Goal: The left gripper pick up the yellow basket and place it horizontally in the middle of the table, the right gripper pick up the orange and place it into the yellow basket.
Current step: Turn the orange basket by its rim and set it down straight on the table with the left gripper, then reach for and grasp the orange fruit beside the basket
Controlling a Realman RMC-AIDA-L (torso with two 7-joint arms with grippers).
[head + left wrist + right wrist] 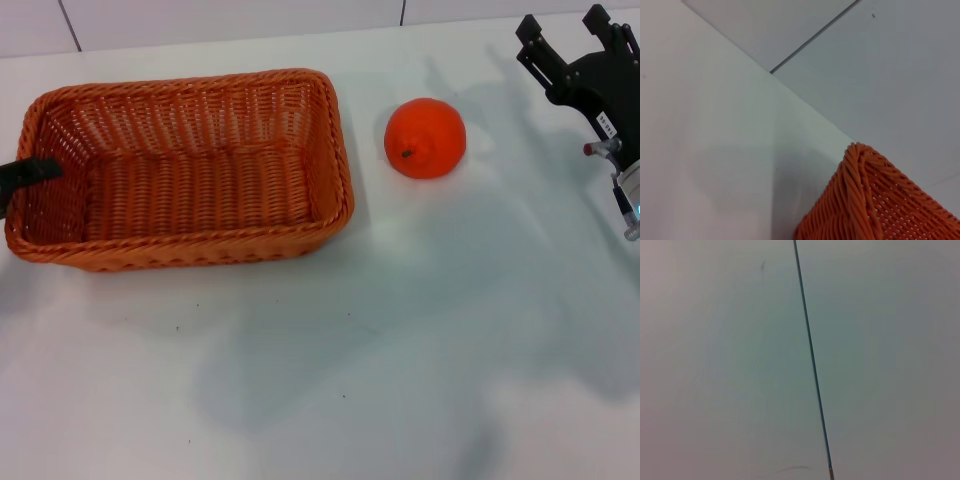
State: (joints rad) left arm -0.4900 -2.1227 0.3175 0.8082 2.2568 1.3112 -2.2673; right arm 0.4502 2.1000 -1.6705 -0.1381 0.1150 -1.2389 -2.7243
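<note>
At basket's left end: left hand (28, 172) letting go of yellow basket (190, 165) | right hand (568, 45) apart, empty

I see pale wall panels (230, 20) behind the far edge of the work surface, split by thin dark seams (two show in the head view). From the left wrist camera one seam (812, 42) runs diagonally; the right wrist camera shows another (812, 360). Soft, diffuse shadows fall below.
</note>
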